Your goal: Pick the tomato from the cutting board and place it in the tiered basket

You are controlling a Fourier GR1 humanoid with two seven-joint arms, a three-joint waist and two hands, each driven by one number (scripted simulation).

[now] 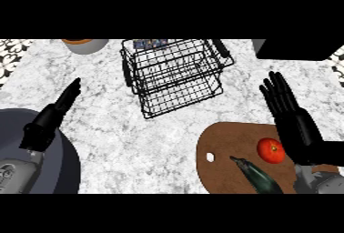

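Two hands showing, both flat-fingered and holding nothing. The right hand [293, 119] is just beside the tomato [270, 150], which sits on the cutting board [225, 159], so I'd say it's the reach step; next it needs to curl round it. Tiered basket [176, 73] is farther back on the counter [134, 136].

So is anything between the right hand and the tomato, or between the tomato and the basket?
Nothing visible. The right hand is open just right of the tomato on the board. The dark vegetable lies nearer the robot, off that line. Only bare counter lies toward the basket.
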